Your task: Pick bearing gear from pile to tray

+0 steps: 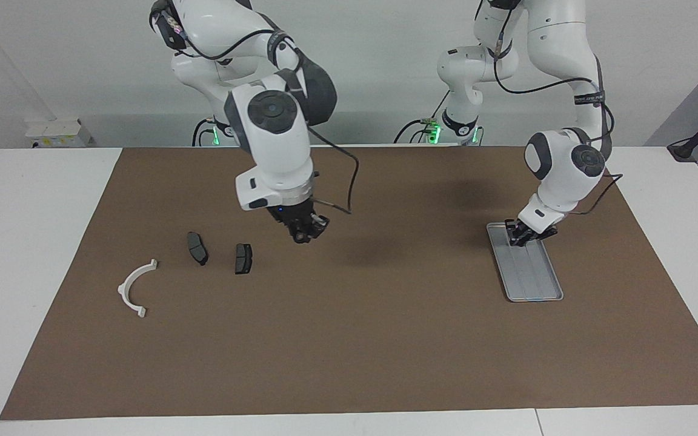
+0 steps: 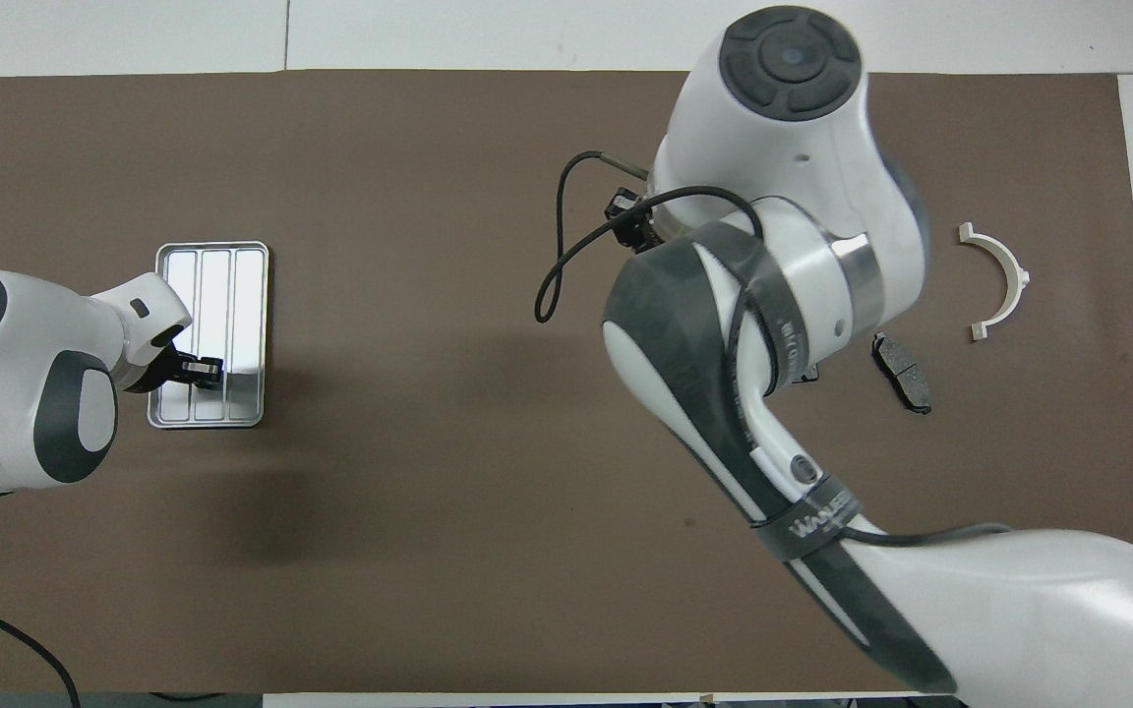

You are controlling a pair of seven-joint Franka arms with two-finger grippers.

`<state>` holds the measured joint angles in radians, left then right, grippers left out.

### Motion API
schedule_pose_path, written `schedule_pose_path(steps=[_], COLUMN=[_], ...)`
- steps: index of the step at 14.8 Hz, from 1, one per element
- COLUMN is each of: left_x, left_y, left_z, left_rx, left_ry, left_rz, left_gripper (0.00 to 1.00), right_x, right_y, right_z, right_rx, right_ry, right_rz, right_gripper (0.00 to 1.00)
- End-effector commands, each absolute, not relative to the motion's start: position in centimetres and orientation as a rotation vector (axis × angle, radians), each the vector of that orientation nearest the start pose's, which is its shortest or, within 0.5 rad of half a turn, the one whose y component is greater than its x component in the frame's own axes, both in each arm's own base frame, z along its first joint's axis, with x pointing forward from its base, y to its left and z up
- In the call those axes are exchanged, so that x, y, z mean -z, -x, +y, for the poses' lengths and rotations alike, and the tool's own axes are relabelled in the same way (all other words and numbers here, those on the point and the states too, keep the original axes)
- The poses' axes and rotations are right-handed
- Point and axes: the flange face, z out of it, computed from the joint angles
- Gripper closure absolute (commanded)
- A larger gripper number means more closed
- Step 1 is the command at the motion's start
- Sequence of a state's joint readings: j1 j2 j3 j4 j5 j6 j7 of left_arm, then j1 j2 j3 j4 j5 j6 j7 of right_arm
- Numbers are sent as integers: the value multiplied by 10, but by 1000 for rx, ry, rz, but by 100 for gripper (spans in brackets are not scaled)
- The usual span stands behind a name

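Observation:
The tray (image 1: pixel 534 275) (image 2: pixel 250 295) lies toward the left arm's end of the table. My left gripper (image 1: pixel 520 237) (image 2: pixel 205 370) is shut, low over the tray's end nearer the robots. The pile sits toward the right arm's end: a white half-ring bracket (image 1: pixel 133 289) (image 2: pixel 1007 283) and two dark pads (image 1: pixel 197 248) (image 1: pixel 243 258). My right gripper (image 1: pixel 302 235) hangs above the mat between pile and tray, close to the pile, fingertips drawn together. No bearing gear shows; anything between those fingertips is too small to tell. In the overhead view the right arm covers one pad.
A brown mat (image 1: pixel 385 339) covers the table's middle, with white tabletop around it. A loose black cable (image 2: pixel 552 265) loops from the right wrist. The right arm's forearm (image 2: pixel 724 393) stretches over the mat near the pile.

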<state>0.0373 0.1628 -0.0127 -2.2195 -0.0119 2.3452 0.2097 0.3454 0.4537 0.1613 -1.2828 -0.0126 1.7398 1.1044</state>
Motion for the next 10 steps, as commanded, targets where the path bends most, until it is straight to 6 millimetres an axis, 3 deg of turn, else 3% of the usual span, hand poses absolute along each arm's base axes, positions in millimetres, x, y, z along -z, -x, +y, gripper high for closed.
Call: schedule_pose_path(steps=[1,2,5,8,10], left_x=[-297,-297,-297,-297,-297], left_y=[-531,-531,-531,-532,-532], left_z=[24,24,23,15,15], left_rx=[-37,-37,-37,-35,-35], left_ry=[3139,3141,3146,3149,3150], left_rz=[254,250,216,178,166], left_gripper=[100,100,100,100,100], right_x=[-489,-481,-453,-385,-363], right_y=[-600,-592,-586,-576,-582], right_z=[363,385,409,449,457], right_rx=[-48,-45,-31,40,91], right_ry=[2862,2845,2838,2891,2863], right_rz=[1073,1090,1142,1196,1193], right_gripper=[100,100,100,100,100])
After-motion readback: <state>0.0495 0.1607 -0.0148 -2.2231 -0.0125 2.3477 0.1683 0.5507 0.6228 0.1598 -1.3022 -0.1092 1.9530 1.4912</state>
